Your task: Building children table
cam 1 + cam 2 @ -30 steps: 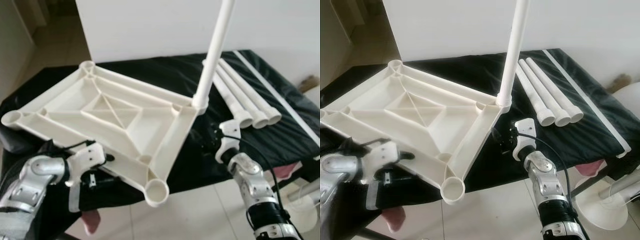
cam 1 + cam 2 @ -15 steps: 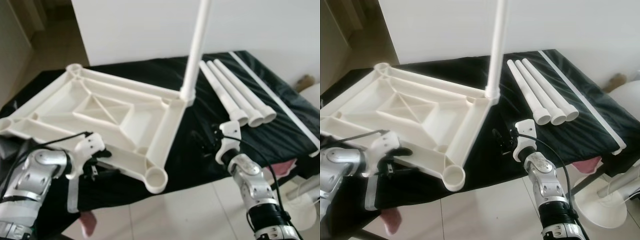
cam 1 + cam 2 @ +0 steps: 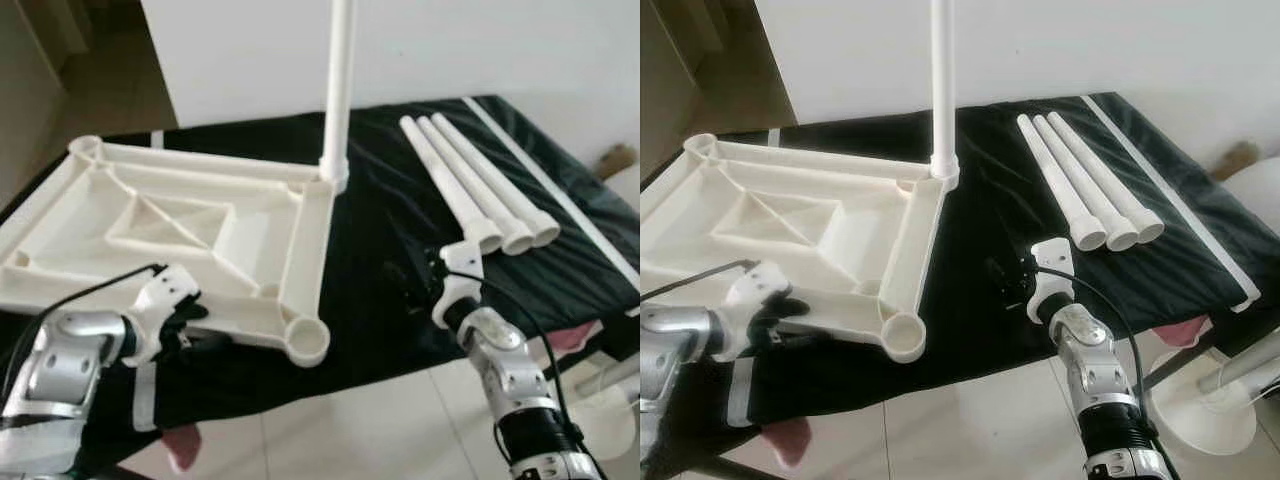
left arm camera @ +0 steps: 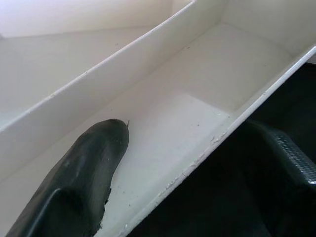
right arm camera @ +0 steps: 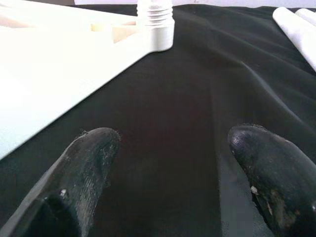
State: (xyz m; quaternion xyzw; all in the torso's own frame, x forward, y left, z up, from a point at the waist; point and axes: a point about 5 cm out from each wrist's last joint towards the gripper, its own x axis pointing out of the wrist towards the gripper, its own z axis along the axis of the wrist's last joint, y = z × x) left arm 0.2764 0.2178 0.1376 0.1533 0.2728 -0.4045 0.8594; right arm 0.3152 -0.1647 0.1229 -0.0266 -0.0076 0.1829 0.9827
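A white tabletop (image 3: 200, 225) lies upside down on the black cloth (image 3: 400, 230). One white leg (image 3: 338, 90) stands upright in its far right corner socket (image 5: 155, 22). An empty corner socket (image 3: 307, 343) faces me at the near right. Three loose legs (image 3: 465, 190) lie side by side to the right. My left gripper (image 3: 190, 325) is open astride the tabletop's near rim (image 4: 207, 148), one finger (image 4: 84, 173) inside the rim and the other under it. Between the tabletop and the loose legs, my right gripper (image 3: 415, 290) hangs open just above the cloth, its fingers (image 5: 89, 158) wide apart.
A white panel (image 3: 250, 50) stands behind the work surface. A thin white strip (image 3: 540, 170) runs along the cloth's right side. A white round stand base (image 3: 1210, 410) sits on the tiled floor at the lower right, beside my right arm.
The tabletop, pulled along by my left gripper, has swung to the left and lies flatter. Its fitted leg now stands straight instead of leaning right. The right arm has stayed put.
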